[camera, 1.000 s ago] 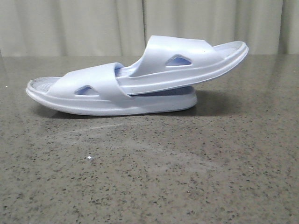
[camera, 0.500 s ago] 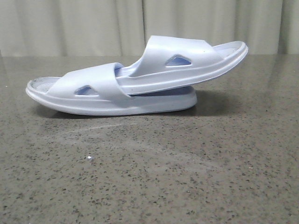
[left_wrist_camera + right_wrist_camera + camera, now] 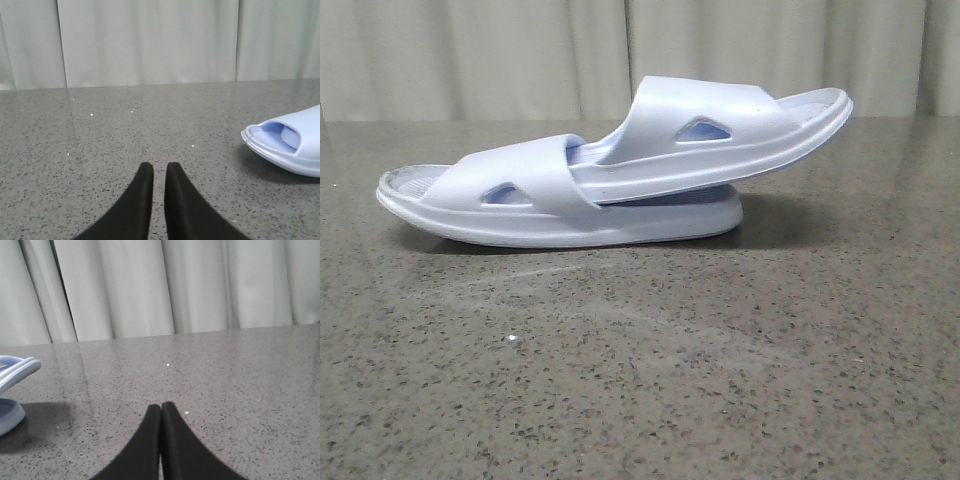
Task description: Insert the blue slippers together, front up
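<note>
Two pale blue-white slippers lie in the middle of the table in the front view. The lower slipper [image 3: 510, 190] lies flat, its toe to the left. The upper slipper [image 3: 720, 125] is pushed under the lower one's strap and tilts up to the right. The left wrist view shows one end of a slipper [image 3: 292, 145]. The right wrist view shows the raised slipper end [image 3: 17, 371]. My left gripper [image 3: 159, 167] is empty, with a narrow gap between its fingers. My right gripper [image 3: 161, 406] is shut and empty. Both are well apart from the slippers and out of the front view.
The speckled grey stone tabletop [image 3: 640, 380] stretches in front of the slippers. A pale curtain [image 3: 520, 50] hangs behind the table's far edge.
</note>
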Controlling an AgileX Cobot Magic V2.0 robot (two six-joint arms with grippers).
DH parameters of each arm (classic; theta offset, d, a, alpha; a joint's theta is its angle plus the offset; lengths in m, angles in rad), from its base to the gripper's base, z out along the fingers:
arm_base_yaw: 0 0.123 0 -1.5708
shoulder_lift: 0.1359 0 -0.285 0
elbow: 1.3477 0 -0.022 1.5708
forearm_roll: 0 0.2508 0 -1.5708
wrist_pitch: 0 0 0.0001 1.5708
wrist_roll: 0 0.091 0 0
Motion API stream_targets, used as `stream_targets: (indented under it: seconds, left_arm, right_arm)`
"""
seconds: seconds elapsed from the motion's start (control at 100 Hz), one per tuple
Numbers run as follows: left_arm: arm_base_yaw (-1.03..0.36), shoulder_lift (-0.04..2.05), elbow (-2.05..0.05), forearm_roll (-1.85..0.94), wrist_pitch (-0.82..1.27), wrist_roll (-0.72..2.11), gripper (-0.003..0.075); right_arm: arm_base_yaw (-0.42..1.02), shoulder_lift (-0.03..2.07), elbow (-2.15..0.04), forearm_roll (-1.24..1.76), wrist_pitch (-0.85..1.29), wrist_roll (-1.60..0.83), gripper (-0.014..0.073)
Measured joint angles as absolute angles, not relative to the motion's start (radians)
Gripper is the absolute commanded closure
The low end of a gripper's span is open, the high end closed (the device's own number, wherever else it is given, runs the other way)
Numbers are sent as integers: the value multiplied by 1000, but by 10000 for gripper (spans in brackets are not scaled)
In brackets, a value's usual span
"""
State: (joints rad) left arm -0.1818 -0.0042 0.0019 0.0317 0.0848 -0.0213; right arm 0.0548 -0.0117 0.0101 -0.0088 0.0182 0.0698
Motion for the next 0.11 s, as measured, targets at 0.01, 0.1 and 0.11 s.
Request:
stream_targets:
  seconds: [0.01,0.1,0.11]
  left_arm:
    - [-182,-4,2,32,85,-21,704]
    - [-182,-4,2,32,85,-21,704]
    - [-182,-4,2,32,85,-21,705]
  right_arm:
    - [55,-12,10,-9,18,70,701]
    - [55,-12,10,-9,18,70,701]
    - [55,-12,10,-9,18,70,701]
